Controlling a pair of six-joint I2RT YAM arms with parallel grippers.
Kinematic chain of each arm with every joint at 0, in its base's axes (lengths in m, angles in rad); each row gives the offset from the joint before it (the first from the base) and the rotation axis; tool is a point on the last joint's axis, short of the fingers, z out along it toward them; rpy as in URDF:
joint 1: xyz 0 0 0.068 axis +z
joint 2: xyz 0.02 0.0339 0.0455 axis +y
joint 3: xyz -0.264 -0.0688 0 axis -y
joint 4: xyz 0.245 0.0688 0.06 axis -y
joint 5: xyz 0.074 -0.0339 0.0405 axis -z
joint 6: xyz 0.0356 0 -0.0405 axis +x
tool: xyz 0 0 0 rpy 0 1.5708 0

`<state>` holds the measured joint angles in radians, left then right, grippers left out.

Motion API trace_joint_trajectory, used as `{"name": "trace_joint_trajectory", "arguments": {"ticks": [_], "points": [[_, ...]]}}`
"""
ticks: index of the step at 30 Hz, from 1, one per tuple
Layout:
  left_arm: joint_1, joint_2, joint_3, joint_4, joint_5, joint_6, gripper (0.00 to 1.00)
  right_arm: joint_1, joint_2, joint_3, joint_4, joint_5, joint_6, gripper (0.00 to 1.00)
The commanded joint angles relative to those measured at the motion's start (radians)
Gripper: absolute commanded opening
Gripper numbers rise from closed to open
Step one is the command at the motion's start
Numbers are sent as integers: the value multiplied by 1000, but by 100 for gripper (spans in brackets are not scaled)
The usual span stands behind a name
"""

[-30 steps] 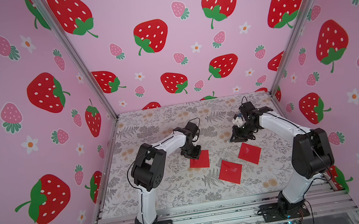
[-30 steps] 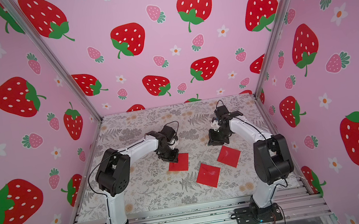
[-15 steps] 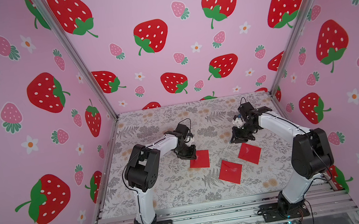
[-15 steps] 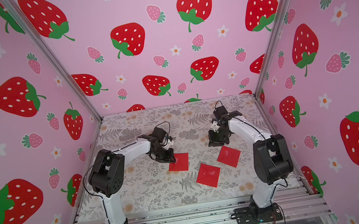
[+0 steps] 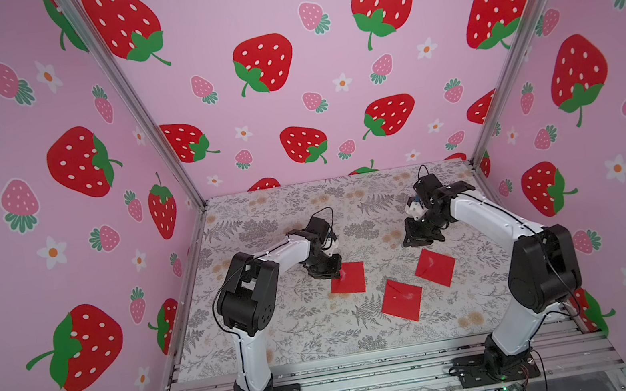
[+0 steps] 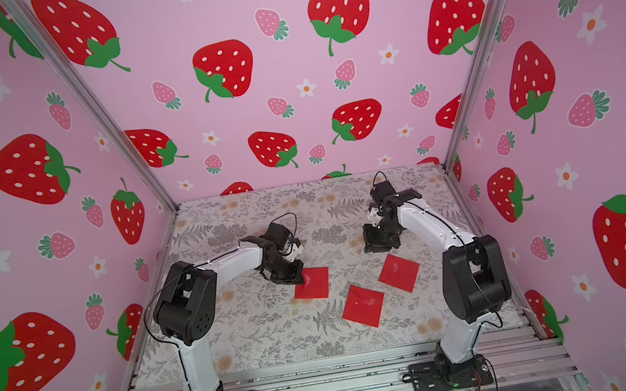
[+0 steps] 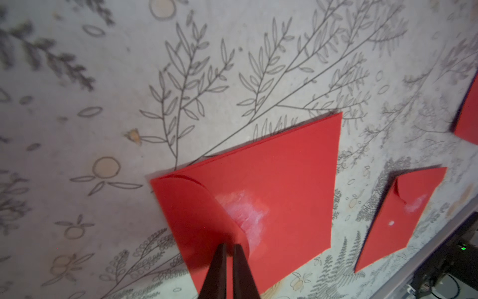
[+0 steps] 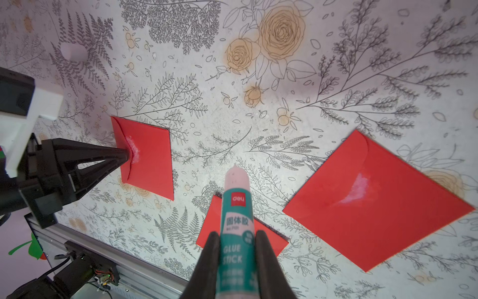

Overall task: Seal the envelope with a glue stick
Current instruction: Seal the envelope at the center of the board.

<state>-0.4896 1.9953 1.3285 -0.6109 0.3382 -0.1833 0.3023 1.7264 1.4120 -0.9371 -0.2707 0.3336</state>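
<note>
While the two thin black fingers of the left gripper are pinched shut on the round tip of its flap, the flat square red paper envelope lies just left of the middle of the grey flowery table. The flap curls up off the paper. Right under it is a shiny white glue smear.

The fingers of the right gripper are clamped on the small white glue stick with the teal-green label. Its cap is off and the pale tip sticks out. It hangs over the far right part of the table, well apart from the pinched envelope and near the far corner of the right red envelope. A middle red envelope lies nearer the front. Both have white smears too.

I think the glue is on already, so the step in hand is closing the flap. Next, the left gripper has to lay the flap flat on the glue patch and press it. It must not drag the light envelope along or crease the flap.

In both top views the left gripper covers the flap, and the glue stick cannot be made out. In the right wrist view the glue stick hides most of the middle red envelope. A small white blob on the table is blurry. It may be the cap, but I cannot tell.
</note>
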Motion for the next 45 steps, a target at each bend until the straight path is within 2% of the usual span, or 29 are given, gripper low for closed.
{"name": "trace_joint_trajectory", "arguments": {"ticks": [1, 4, 8, 17, 25, 29, 35, 45], "points": [[-23, 39, -2, -137, -195, 27, 10, 5, -13, 24, -40, 21, -27, 0], [-52, 64, 23, -190, -297, 28, 10, 4, -21, 22, -33, 25, -40, 0], [-96, 105, 47, -241, -373, 17, 10, 3, -36, 13, -14, 23, -54, 0], [-176, 193, 34, -299, -427, -30, 15, 1, -103, -24, 18, 25, -54, 0], [-210, 260, 68, -325, -485, -22, 12, 1, -114, -28, 11, 41, -56, 0], [-198, 175, 59, -265, -436, -13, 13, 1, -109, -13, -3, 55, -57, 0], [-188, 7, 101, -218, -462, 14, 16, 0, -90, 4, -24, 62, -60, 0], [-188, -35, 100, -221, -403, 9, 16, 0, -75, 7, -44, 66, -68, 0]]}}
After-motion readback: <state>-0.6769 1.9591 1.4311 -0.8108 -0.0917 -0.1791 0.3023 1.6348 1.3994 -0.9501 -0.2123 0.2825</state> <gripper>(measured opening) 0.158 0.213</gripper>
